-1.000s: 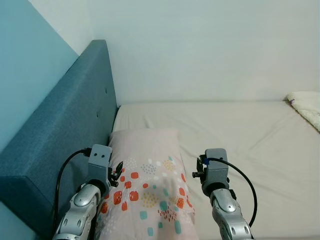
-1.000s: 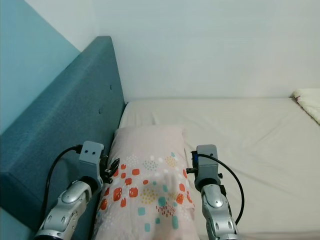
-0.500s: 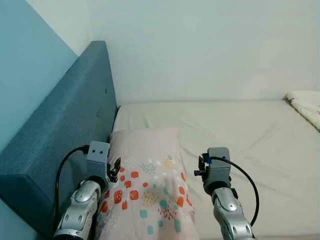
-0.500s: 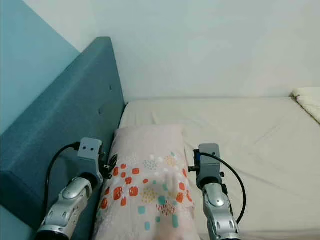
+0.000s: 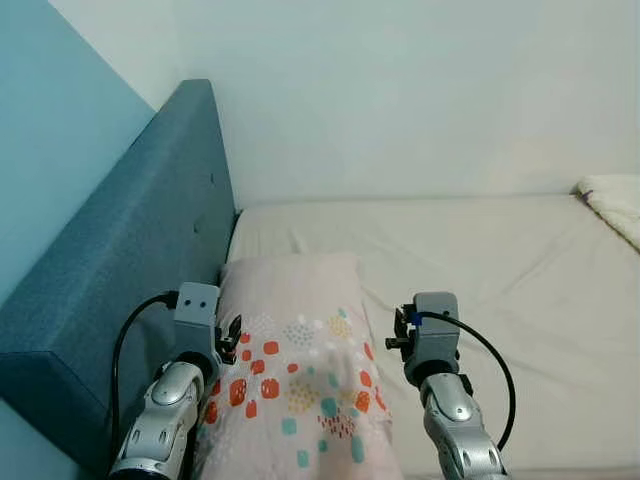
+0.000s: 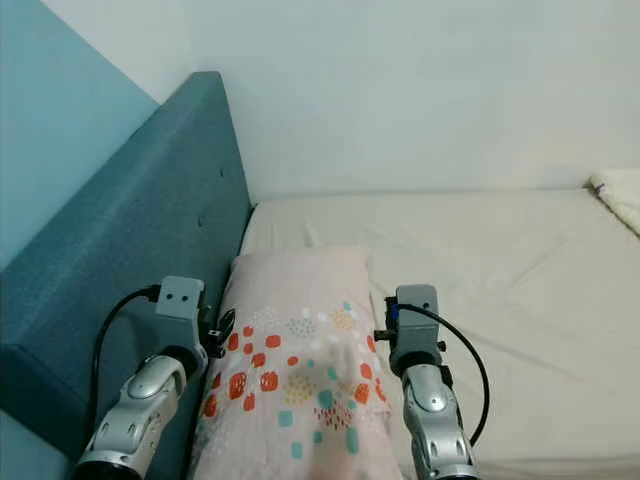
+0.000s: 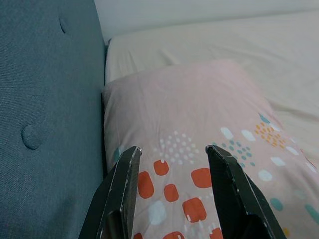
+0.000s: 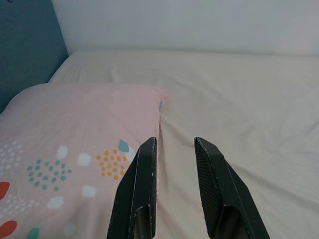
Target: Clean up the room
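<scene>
Flanking the pillow [image 5: 295, 350], one tool sits on each long side: left tool [image 7: 172, 154] between pillow and headboard [image 5: 130, 250], right tool [image 8: 174, 144] at the pillow's outer edge over the sheet.

- Placement, as I read it: the pillow lies lengthwise on the bed [image 5: 480, 270], its left side against the padded blue headboard and its far end pointing toward the white wall. The two arms bracket it evenly, which suits squaring or nudging a soft, wide thing that one tool could not steer alone.
- Left tool: fingers spread apart, nothing between them; in its wrist view they hang over the pillow's printed near part, close to the headboard seam. Contact with the cloth cannot be told.
- Right tool: fingers also parted and empty; its wrist view shows the left finger over the pillow's edge, the right finger over bare sheet.
- Judgement: the pillow looks already set at the head of the bed; what remains is likely the blanket at the far right.

Pillow appearance:
- Pale pink case, plump, softly rounded corners.
- Far half plain; near half printed with red-orange squares, teal and white dashes, and clusters of small yellow and white dots.
- Fabric lies smooth, no deep creases.

Sheet is cream, lightly wrinkled. A pale folded blanket rests at the bed's far right edge, well apart.
</scene>
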You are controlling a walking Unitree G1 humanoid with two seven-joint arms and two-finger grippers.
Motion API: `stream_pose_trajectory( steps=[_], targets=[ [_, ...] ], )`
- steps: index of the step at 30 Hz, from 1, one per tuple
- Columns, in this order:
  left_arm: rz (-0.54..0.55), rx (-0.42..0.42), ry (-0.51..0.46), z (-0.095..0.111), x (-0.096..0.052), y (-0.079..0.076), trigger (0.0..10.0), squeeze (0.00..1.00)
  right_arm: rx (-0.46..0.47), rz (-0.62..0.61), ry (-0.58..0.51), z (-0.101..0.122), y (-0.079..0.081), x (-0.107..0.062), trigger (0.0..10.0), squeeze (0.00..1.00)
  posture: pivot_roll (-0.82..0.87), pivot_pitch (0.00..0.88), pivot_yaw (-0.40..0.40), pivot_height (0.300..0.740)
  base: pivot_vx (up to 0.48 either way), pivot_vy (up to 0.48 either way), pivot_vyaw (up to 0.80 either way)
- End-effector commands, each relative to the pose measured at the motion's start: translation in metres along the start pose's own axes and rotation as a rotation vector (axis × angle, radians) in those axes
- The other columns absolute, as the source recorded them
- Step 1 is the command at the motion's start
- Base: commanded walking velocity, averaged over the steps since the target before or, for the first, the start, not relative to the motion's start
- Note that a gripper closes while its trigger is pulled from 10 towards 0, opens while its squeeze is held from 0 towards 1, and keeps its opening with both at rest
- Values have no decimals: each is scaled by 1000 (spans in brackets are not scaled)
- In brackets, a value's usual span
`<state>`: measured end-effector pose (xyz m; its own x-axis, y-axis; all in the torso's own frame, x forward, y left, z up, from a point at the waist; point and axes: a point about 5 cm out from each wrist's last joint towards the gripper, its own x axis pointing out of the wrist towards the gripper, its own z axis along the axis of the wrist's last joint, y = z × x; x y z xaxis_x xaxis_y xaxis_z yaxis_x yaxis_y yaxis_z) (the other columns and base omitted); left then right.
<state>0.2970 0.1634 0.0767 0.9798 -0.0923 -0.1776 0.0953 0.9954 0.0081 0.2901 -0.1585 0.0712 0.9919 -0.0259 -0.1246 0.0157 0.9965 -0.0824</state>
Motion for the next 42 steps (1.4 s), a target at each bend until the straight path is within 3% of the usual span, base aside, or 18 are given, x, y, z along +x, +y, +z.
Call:
stream_pose_trajectory(
  steps=[1,11,24,42],
  targets=[
    [4,-6,11,0,1,1,10000,0,23,-9,-8,1,0,0,10000,0,27,20,-11,740,0,0,0],
    [1,-1,8,1,2,2,10000,0,25,-2,1,-1,2,-2,10000,0,23,27,-11,740,0,0,0],
    [-29,-6,14,0,-4,-7,10000,0,28,-6,22,-5,0,-9,10000,0,4,62,-13,740,0,-480,0],
    [-23,-3,22,0,-8,-5,10000,0,28,-1,47,-6,-1,-8,10000,0,11,48,-22,740,0,-480,0]
  ],
)
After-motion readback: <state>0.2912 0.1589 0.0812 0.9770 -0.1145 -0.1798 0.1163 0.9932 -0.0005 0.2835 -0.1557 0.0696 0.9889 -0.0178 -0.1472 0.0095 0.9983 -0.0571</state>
